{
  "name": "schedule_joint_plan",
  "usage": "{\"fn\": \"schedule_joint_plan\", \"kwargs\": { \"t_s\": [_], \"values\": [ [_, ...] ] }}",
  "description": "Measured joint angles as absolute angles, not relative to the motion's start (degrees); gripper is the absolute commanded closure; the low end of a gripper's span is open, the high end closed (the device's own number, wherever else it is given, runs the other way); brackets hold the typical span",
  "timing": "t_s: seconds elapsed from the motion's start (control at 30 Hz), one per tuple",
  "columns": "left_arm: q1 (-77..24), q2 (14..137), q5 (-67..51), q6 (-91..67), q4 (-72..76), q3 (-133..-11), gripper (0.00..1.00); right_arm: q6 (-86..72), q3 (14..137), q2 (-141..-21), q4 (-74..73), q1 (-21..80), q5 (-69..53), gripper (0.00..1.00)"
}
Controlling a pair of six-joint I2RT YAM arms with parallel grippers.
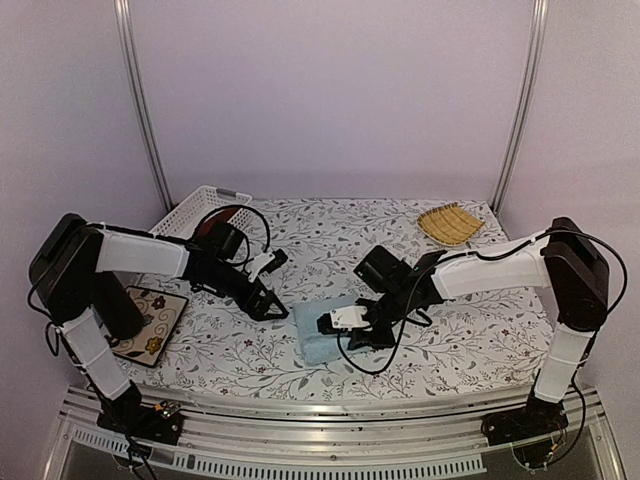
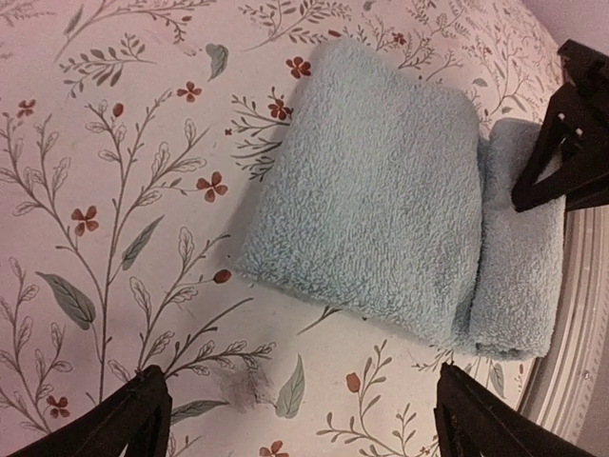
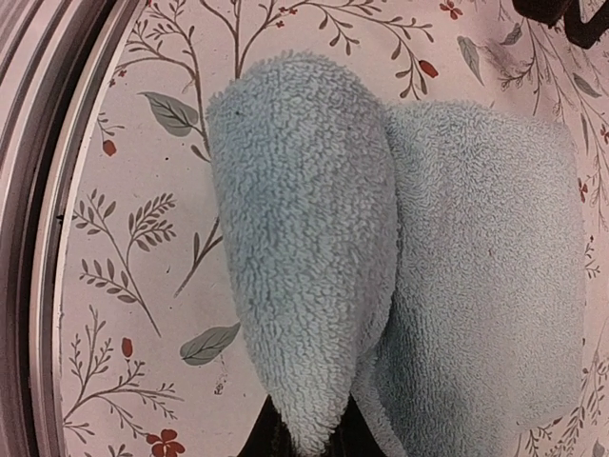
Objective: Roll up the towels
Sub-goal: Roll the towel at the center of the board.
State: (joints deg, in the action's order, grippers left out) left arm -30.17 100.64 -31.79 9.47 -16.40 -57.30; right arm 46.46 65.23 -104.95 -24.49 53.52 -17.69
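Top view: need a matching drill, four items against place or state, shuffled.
Items:
1. left claw
2. right claw
3. bamboo mat
4. white basket

Place or state:
A. far left corner
B. shut on the rolled edge of the light blue towel
C. open, holding nothing
D. far right corner

Pairs: 1-C, 2-B, 3-D, 4-A

Open strip along far edge of table (image 1: 330,225) btw white plastic basket (image 1: 195,205), far-left corner, & yellow woven mat (image 1: 450,222), far-right. Near-edge centre blocked by pale blue terry towel (image 1: 310,345) + right gripper (image 1: 335,323).
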Motion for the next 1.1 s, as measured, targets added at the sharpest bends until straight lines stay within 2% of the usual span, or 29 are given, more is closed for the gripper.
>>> {"fn": "schedule_joint_plan", "kwargs": {
  "t_s": [0.3,0.47,0.67,0.93,1.1],
  "values": [
    [-31.1,80.3,-27.9,1.5,4.1,-36.3,0.03,43.7,67.7,-106.5,-28.9,53.5,-22.2,0.86],
    [-37.0,72.6,-24.2,3.4,12.2,-28.4,0.03,41.8,70.9,-108.5,-31.8,53.5,-25.9,0.86],
    [-49.1,72.1,-14.9,7.0,17.6,-22.7,0.03,38.8,73.9,-111.6,-34.2,53.5,-28.7,0.86],
    [-59.7,71.7,-3.3,12.1,26.2,-15.9,0.03,35.4,76.1,-114.5,-36.5,53.1,-33.3,0.86],
    [-66.2,75.5,2.5,16.5,29.1,-16.1,0.04,34.3,77.3,-115.7,-37.7,52.3,-35.3,0.86]
  ]
}}
